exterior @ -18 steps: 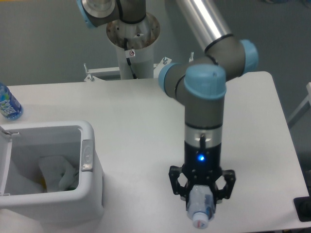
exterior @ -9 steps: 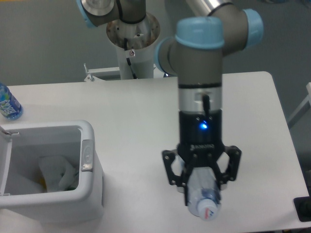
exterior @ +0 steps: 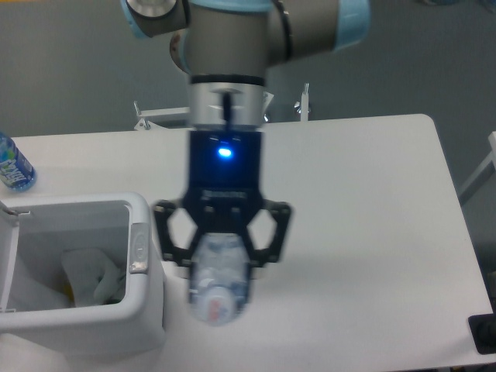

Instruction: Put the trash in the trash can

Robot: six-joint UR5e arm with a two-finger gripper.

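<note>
White table (exterior: 372, 232) lies bare rightward; tool (exterior: 222, 267) grips bottle (exterior: 218, 283) beside trash can (exterior: 147, 310).

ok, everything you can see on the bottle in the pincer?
The bottle is clear, slim plastic, blurred by motion, with a pale cap end facing the camera and a faint pale band around its body. It hangs lifted off the table, gripped on both sides by the pincer, just right of the trash can. Nothing else touches it.

Grey arm (exterior: 227, 46), light-blue joint caps, black end effector (exterior: 222, 249), blue LED.
</note>
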